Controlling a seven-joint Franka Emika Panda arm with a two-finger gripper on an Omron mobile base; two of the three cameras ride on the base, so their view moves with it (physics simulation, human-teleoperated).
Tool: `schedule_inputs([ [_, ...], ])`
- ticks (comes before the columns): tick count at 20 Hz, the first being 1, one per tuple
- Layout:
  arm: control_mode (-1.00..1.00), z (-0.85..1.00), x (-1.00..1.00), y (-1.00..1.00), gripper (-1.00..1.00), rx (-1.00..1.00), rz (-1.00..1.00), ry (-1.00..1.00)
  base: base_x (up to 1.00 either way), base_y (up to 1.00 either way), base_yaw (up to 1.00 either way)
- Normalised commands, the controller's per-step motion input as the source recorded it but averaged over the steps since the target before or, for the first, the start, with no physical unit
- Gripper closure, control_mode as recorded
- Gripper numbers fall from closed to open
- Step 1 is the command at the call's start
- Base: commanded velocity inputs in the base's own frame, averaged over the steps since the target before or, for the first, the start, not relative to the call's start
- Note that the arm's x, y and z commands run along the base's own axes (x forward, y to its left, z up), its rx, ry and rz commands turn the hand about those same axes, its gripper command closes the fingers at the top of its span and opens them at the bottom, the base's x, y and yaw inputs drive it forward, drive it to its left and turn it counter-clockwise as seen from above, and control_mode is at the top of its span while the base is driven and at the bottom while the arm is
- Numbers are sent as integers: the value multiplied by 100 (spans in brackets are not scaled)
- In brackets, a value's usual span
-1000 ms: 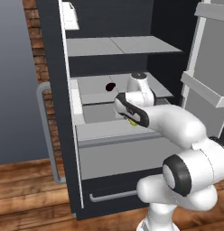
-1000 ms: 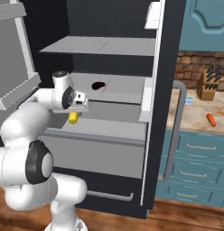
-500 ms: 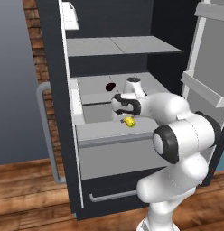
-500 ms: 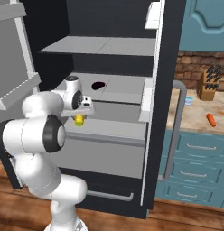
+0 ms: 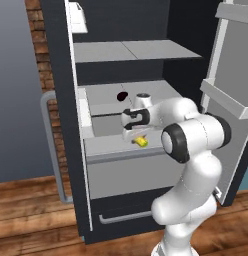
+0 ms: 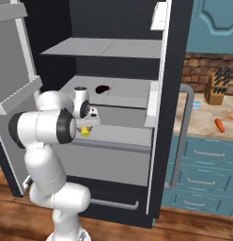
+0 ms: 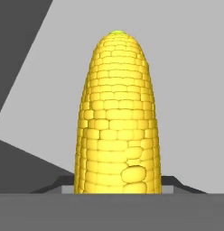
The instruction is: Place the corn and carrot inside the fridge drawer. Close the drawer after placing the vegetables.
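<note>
Yellow bumpy corn cob [image 7: 117, 115] gripped over the pulled-out light-grey box-like fridge drawer [image 5: 127, 165].
White arm's two-finger gripper [image 5: 136, 139] is closed on the cob, holding it above the drawer's front part, just behind its plain front panel. Small orange-red tapered carrot [image 6: 220, 124] lies on the counter well right of the drawer.

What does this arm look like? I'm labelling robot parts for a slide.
A glossy white arm of rounded, tube-like segments, with white discs capping its joints, several ringed in black. The gripper is white with a dark body and small dark finger tips. No cables or markings are visible.
</note>
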Motion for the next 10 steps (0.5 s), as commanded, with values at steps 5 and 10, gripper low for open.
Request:
schedule_inputs([
  [5,-100,-20,-25,0,100,0,11,5,0,0,0],
  [10,-100,-1,-80,-14,100,6,2,4,0,0,0],
])
